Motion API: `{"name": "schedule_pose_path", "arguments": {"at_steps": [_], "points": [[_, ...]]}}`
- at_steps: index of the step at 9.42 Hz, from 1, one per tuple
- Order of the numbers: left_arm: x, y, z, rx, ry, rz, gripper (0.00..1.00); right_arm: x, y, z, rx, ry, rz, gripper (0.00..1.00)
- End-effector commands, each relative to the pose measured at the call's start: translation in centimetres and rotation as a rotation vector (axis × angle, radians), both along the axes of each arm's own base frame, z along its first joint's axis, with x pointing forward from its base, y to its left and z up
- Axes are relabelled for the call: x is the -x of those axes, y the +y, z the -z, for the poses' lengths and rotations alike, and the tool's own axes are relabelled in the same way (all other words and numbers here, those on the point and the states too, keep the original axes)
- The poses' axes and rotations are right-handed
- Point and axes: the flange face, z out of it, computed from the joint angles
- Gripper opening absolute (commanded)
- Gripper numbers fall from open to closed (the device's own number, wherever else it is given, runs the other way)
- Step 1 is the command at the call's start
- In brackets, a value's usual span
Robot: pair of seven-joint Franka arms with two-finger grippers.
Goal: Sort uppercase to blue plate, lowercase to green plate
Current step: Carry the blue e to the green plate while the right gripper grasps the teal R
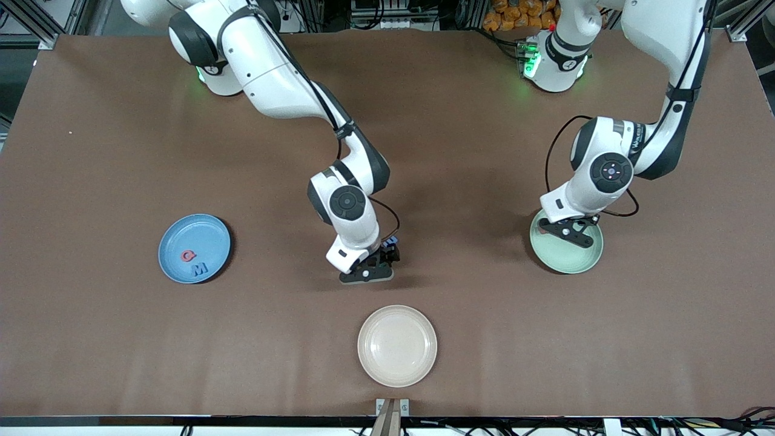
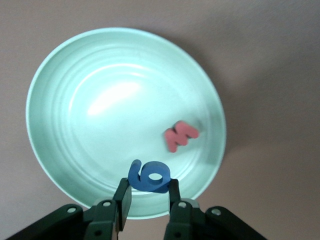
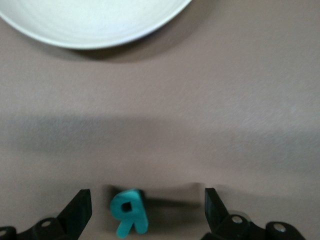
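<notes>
Wide bare brown table (image 1: 121, 339) on every side, plates well apart from one another and well in from the edges.

Three plates: blue plate (image 1: 175, 233) toward the right arm's end, green plate (image 1: 581, 260) toward the left arm's end, cream plate (image 1: 396, 345) nearest the front camera, between the two.

Five letters in sight:
- Red Q (image 1: 188, 255) and blue M (image 1: 199, 267) lying side by side in the blue plate.
- Red w (image 2: 180, 135) flat in the green plate, near its rim.
- Blue g (image 2: 149, 176) pinched between the closed jaws of the left gripper (image 2: 148, 192), held above the green plate's rim.
- Teal R (image 3: 130, 210) flat on the table between the wide-open jaws of the right gripper (image 3: 148, 205), touching neither finger, closer to one. Gripper low over the table's middle, the cream plate nearer the front camera.
</notes>
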Motion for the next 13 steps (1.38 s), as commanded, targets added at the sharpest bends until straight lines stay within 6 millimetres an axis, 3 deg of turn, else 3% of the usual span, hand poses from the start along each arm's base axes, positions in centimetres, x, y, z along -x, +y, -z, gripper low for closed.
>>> {"name": "schedule_pose_path", "arguments": {"at_steps": [1, 2, 3, 6, 7, 8, 9, 10, 13], "points": [[0.4, 0.6, -0.6, 0.011, -0.012, 0.02, 0.38, 0.4, 0.9, 0.0, 0.001, -0.005, 0.025, 1.0], [0.4, 0.5, -0.6, 0.013, -0.013, 0.019, 0.73, 0.4, 0.9, 0.1, 0.002, -0.004, 0.026, 1.0], [0.4, 0.5, -0.6, 0.013, -0.013, 0.021, 1.0, 0.4, 0.7, 0.3, 0.007, 0.0, 0.028, 1.0], [0.3, -0.1, -0.8, 0.018, -0.017, 0.022, 1.0, 0.5, 0.4, 0.8, 0.007, 0.008, 0.069, 1.0], [0.3, -0.6, -0.7, 0.025, -0.018, 0.008, 1.0, 0.6, 0.5, 0.9, 0.005, 0.009, 0.079, 0.95], [0.1, -1.9, -0.6, 0.048, -0.018, -0.008, 1.0, 0.8, 0.8, 0.9, 0.0, 0.006, 0.088, 0.37], [0.1, -4.4, -0.3, 0.072, -0.018, -0.037, 1.0, 1.0, 1.0, 0.9, 0.0, 0.006, 0.094, 0.02], [0.0, -6.8, -0.2, 0.072, -0.031, -0.085, 1.0, 1.0, 1.0, 0.7, 0.002, 0.003, 0.09, 0.0], [-1.0, -16.7, 0.1, 0.099, -0.093, -0.322, 1.0, 1.0, 0.7, 1.0, 0.071, -0.035, 0.029, 0.0]]}}
